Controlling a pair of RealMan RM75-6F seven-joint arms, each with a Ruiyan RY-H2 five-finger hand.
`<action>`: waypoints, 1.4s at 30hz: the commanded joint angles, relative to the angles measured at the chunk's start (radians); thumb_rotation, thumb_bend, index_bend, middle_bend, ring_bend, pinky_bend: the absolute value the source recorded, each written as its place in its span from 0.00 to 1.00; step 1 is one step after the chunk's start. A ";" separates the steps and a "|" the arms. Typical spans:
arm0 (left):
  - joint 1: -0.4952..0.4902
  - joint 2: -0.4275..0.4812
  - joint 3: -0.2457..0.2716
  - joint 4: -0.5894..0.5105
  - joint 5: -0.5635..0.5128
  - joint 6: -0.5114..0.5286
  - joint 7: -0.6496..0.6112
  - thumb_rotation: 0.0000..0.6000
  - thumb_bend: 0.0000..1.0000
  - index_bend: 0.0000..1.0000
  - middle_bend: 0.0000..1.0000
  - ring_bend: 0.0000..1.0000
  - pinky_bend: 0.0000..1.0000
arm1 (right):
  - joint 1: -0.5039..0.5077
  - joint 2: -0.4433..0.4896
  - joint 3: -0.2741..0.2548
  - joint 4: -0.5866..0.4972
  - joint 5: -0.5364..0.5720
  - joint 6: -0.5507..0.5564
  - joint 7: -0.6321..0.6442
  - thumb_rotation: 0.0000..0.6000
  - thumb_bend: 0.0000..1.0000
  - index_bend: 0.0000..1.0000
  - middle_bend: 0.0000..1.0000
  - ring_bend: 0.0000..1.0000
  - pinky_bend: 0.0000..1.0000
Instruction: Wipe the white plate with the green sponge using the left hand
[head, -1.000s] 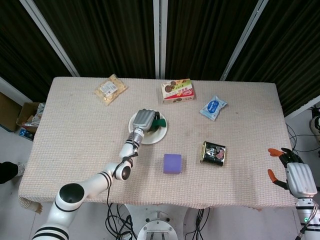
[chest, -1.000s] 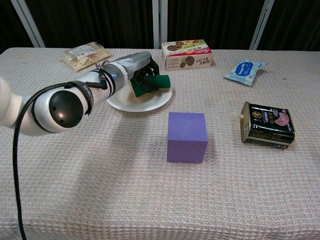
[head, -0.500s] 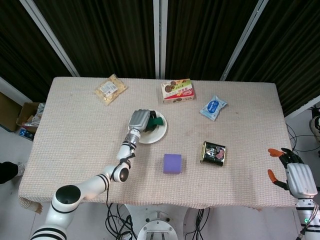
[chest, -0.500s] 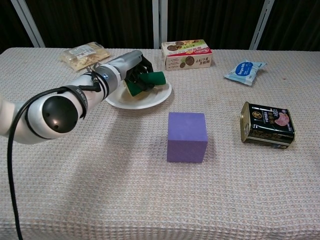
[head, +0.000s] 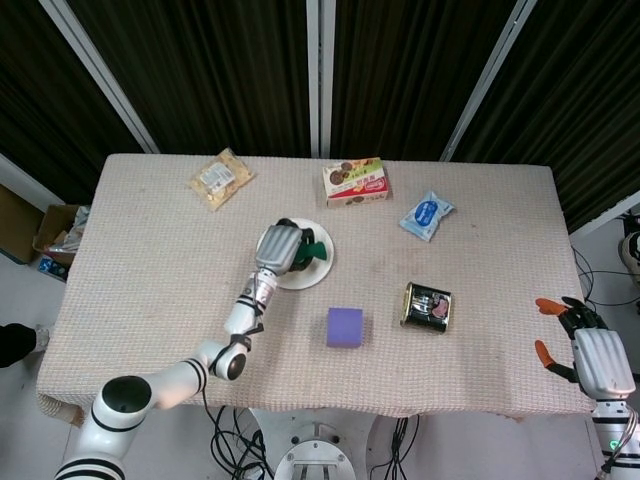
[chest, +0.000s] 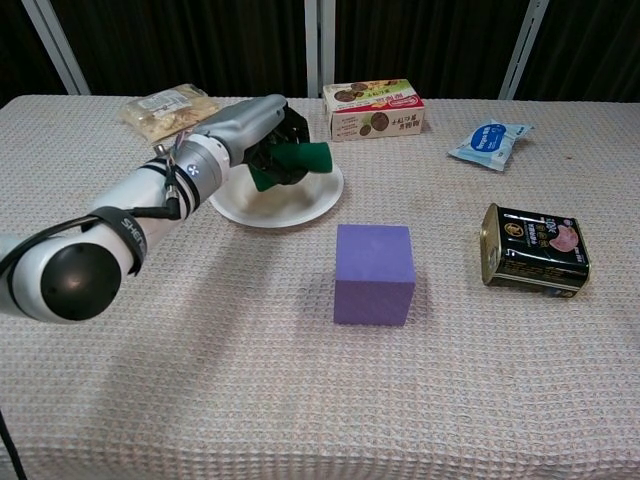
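Over white plate (chest: 300, 207), left hand (chest: 255, 125), green sponge (chest: 300, 160)

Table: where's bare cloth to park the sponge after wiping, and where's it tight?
Open cloth: the near left corner of the table, and the near strip in front of the purple block and black tin. Tight: around the white plate, with the left hand, green sponge and cookie box close together.

The setting looks like a robotics lab or test cell. A tabletop (head: 150, 260) covered in beige woven cloth stands before black curtains (head: 220, 70) hung between pale metal struts (head: 314, 70), with loose cables (head: 235, 440) trailing on the grey floor (head: 20, 330) below.
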 joint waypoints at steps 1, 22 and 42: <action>-0.003 -0.054 0.013 0.080 0.033 0.026 -0.037 1.00 0.37 0.55 0.58 0.37 0.21 | -0.001 0.000 0.000 0.000 0.000 0.001 0.000 1.00 0.26 0.25 0.30 0.16 0.24; -0.076 -0.144 -0.117 0.239 -0.024 -0.018 -0.218 1.00 0.37 0.56 0.59 0.37 0.20 | -0.018 0.007 -0.002 -0.005 0.005 0.019 -0.004 1.00 0.26 0.25 0.30 0.16 0.24; 0.030 0.029 -0.089 0.117 -0.023 0.021 -0.076 1.00 0.36 0.54 0.57 0.37 0.20 | -0.018 0.001 -0.005 0.003 -0.021 0.030 0.011 1.00 0.26 0.25 0.30 0.16 0.24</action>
